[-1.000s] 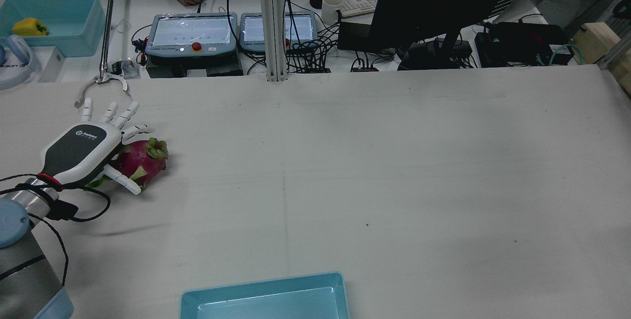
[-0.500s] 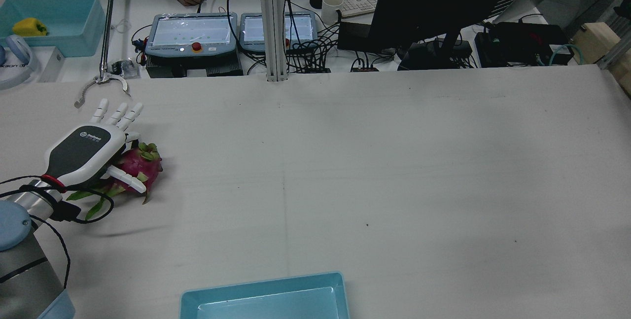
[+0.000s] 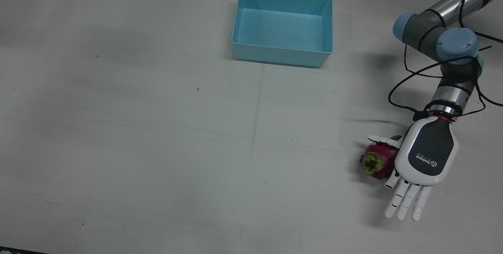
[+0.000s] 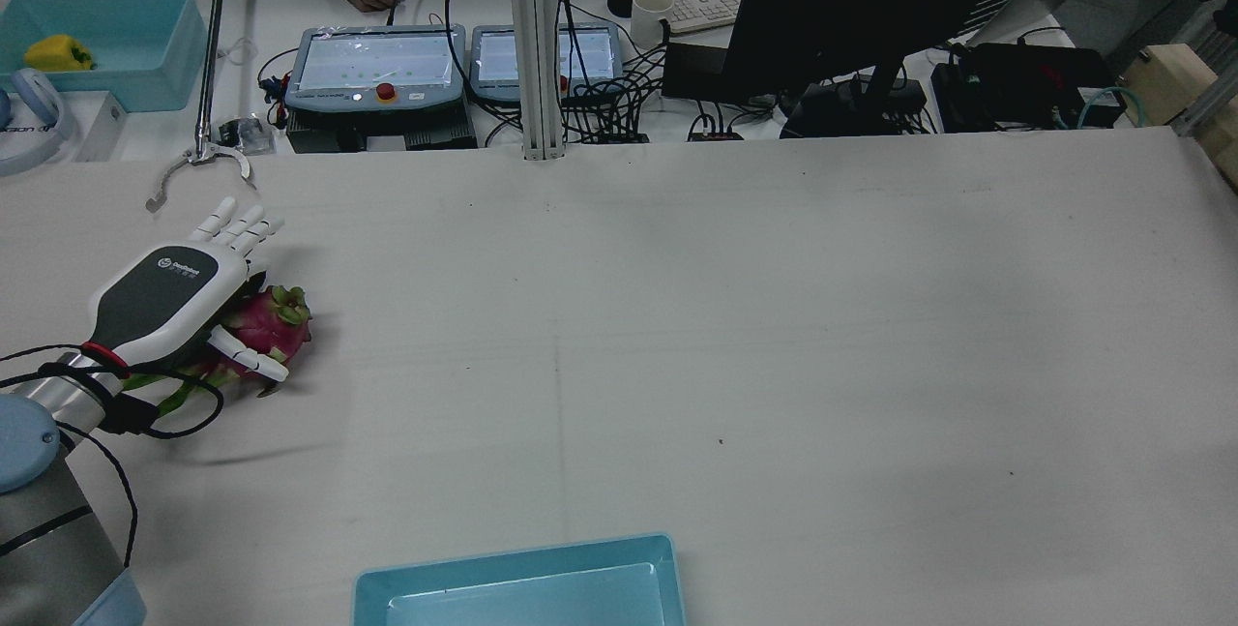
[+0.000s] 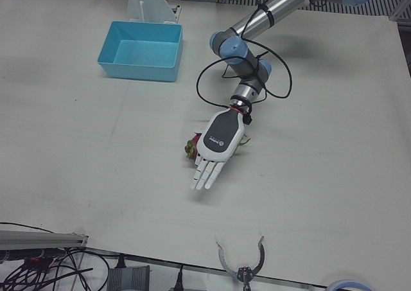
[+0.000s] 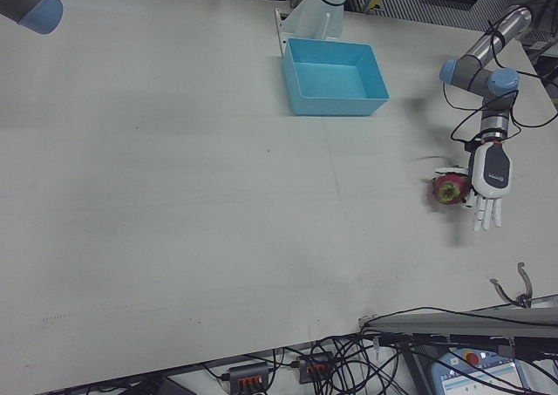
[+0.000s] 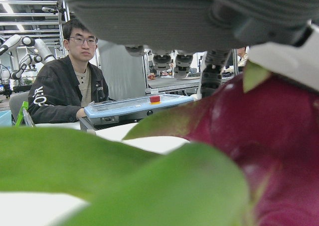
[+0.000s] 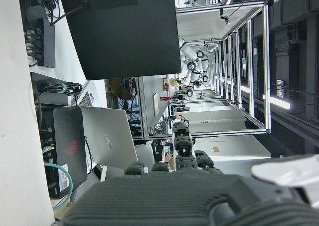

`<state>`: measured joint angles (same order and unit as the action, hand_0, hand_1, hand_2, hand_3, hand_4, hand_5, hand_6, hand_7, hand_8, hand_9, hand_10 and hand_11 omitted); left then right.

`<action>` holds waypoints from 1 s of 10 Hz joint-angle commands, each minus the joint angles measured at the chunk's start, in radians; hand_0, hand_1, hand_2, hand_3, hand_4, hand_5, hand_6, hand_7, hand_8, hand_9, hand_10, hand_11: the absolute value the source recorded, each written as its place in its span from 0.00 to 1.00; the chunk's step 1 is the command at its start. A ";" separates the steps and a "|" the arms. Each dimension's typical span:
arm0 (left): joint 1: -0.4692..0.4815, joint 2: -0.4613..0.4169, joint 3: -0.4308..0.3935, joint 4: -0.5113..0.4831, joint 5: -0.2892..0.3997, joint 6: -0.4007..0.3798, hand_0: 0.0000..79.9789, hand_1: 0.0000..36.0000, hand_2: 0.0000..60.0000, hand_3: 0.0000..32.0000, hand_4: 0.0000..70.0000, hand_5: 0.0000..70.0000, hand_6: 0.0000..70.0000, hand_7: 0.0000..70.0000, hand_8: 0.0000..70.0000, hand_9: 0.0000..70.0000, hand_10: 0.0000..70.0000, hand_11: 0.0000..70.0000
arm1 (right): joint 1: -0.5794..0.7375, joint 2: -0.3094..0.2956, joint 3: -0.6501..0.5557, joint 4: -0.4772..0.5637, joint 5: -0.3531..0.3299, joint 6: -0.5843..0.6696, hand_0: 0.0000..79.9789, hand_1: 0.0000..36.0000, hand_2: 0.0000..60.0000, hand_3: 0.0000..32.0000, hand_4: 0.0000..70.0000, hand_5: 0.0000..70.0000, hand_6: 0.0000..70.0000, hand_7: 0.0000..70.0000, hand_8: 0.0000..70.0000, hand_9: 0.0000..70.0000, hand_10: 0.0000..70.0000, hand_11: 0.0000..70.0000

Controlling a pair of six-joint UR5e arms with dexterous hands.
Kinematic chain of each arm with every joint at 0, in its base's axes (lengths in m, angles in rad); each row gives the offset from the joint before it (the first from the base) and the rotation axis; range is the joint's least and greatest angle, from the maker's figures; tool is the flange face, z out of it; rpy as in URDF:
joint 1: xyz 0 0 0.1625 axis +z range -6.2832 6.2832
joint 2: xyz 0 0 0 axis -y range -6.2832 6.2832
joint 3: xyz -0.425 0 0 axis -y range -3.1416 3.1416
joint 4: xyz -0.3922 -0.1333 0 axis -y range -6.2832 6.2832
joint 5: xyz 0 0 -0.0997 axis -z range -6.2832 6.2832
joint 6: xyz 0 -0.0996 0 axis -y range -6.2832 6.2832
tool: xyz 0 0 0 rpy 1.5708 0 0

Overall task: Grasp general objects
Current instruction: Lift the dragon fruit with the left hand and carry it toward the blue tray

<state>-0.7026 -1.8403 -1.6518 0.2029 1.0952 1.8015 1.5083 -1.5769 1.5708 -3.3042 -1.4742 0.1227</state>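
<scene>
A magenta dragon fruit (image 3: 375,161) with green scales lies on the white table at the robot's left side. My left hand (image 3: 426,156) lies palm down over it, fingers straight and stretched past the fruit, thumb (image 3: 383,140) bent against its side. The fruit shows beside the palm in the rear view (image 4: 276,316) and fills the left hand view (image 7: 269,151). The left hand (image 4: 164,292) does not enclose it. My right hand (image 8: 184,151) shows only in its own view, fingers apart, holding nothing.
A light blue bin (image 3: 281,55) stands near the robot's side at mid-table, also in the rear view (image 4: 513,558). A grabber tool (image 4: 198,162) lies at the table's far edge beyond the left hand. Teach pendants (image 4: 377,65) and a monitor stand on the operators' desk.
The left hand's fingers have drawn together and it has shifted slightly over the fruit. The fruit has shifted toward the palm, and the thumb now rests against it.
</scene>
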 commanded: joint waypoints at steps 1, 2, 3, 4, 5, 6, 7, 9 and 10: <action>0.001 0.001 -0.078 0.031 0.008 -0.008 0.57 0.70 1.00 0.00 0.40 1.00 0.10 0.17 0.18 0.01 0.00 0.00 | 0.001 0.000 0.002 0.000 0.000 0.000 0.00 0.00 0.00 0.00 0.00 0.00 0.00 0.00 0.00 0.00 0.00 0.00; -0.005 0.004 -0.145 0.036 0.031 -0.008 0.57 0.72 1.00 0.00 0.38 1.00 0.10 0.18 0.18 0.02 0.00 0.00 | 0.001 0.000 0.002 0.000 0.000 0.000 0.00 0.00 0.00 0.00 0.00 0.00 0.00 0.00 0.00 0.00 0.00 0.00; -0.008 0.003 -0.207 0.073 0.075 -0.013 0.56 0.68 1.00 0.00 0.36 1.00 0.10 0.19 0.19 0.02 0.00 0.00 | 0.001 0.000 0.002 0.000 0.000 0.000 0.00 0.00 0.00 0.00 0.00 0.00 0.00 0.00 0.00 0.00 0.00 0.00; -0.009 -0.002 -0.279 0.128 0.119 -0.014 0.53 0.62 1.00 0.00 0.34 1.00 0.11 0.19 0.21 0.05 0.00 0.00 | 0.001 0.000 0.002 0.000 0.000 0.000 0.00 0.00 0.00 0.00 0.00 0.00 0.00 0.00 0.00 0.00 0.00 0.00; 0.004 -0.002 -0.346 0.182 0.126 -0.014 0.51 0.57 1.00 0.00 0.32 1.00 0.11 0.20 0.22 0.07 0.00 0.01 | 0.001 0.000 0.002 0.000 0.000 0.000 0.00 0.00 0.00 0.00 0.00 0.00 0.00 0.00 0.00 0.00 0.00 0.00; 0.012 -0.002 -0.402 0.208 0.174 -0.016 0.49 0.53 1.00 0.00 0.32 1.00 0.11 0.20 0.22 0.06 0.00 0.01 | 0.001 0.000 0.002 0.002 0.000 0.000 0.00 0.00 0.00 0.00 0.00 0.00 0.00 0.00 0.00 0.00 0.00 0.00; 0.014 -0.007 -0.452 0.231 0.252 -0.019 0.51 0.54 1.00 0.00 0.33 1.00 0.12 0.20 0.24 0.08 0.01 0.02 | 0.001 0.000 0.002 0.000 0.000 0.000 0.00 0.00 0.00 0.00 0.00 0.00 0.00 0.00 0.00 0.00 0.00 0.00; 0.044 -0.011 -0.563 0.303 0.290 -0.065 0.54 0.55 1.00 0.00 0.36 1.00 0.17 0.17 0.32 0.18 0.08 0.13 | 0.001 0.000 0.002 0.000 0.000 0.000 0.00 0.00 0.00 0.00 0.00 0.00 0.00 0.00 0.00 0.00 0.00 0.00; 0.076 -0.022 -0.604 0.332 0.307 -0.080 0.56 0.55 1.00 0.00 0.39 1.00 0.18 0.19 0.32 0.17 0.08 0.13 | 0.001 0.000 0.002 0.000 0.000 -0.001 0.00 0.00 0.00 0.00 0.00 0.00 0.00 0.00 0.00 0.00 0.00 0.00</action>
<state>-0.6796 -1.8473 -2.1352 0.4558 1.3472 1.7668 1.5094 -1.5769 1.5723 -3.3039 -1.4742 0.1227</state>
